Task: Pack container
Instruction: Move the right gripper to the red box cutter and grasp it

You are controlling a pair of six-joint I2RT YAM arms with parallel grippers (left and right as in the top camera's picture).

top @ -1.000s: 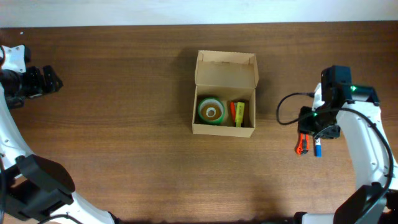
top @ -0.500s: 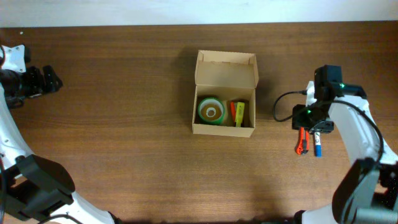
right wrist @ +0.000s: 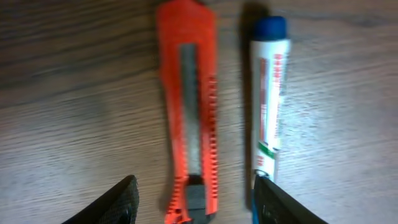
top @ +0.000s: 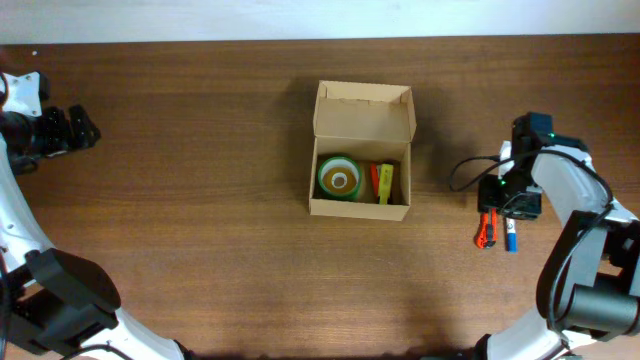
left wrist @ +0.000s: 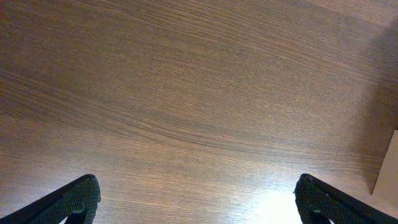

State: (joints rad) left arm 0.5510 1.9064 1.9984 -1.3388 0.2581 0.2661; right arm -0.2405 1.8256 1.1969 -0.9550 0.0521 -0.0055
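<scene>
The container [top: 361, 203], a tan cardboard box with its flap lid standing open at the far side, sits mid-table. Inside lie a green tape roll [top: 339, 178] and an orange-and-yellow item [top: 382, 183]. An orange box cutter [right wrist: 188, 124] and a white marker with a blue cap [right wrist: 268, 93] lie side by side on the wood at the right. My right gripper [right wrist: 196, 202] hangs open just over them, the cutter's near end between its fingers [right wrist: 118, 202] and the marker's end by the right finger. My left gripper [left wrist: 199, 202] is open over bare wood at the far left.
In the overhead view the cutter [top: 486, 230] and marker [top: 511, 238] lie right of the box, under the right gripper [top: 505, 208]. The left gripper [top: 85, 128] stays near the table's left edge. A corner of cardboard [left wrist: 388, 165] shows at the left wrist view's right side.
The right arm has swung its wrist and shifted a little above the cutter and marker, its jaws a bit wider. The left arm, box and contents have not moved.
</scene>
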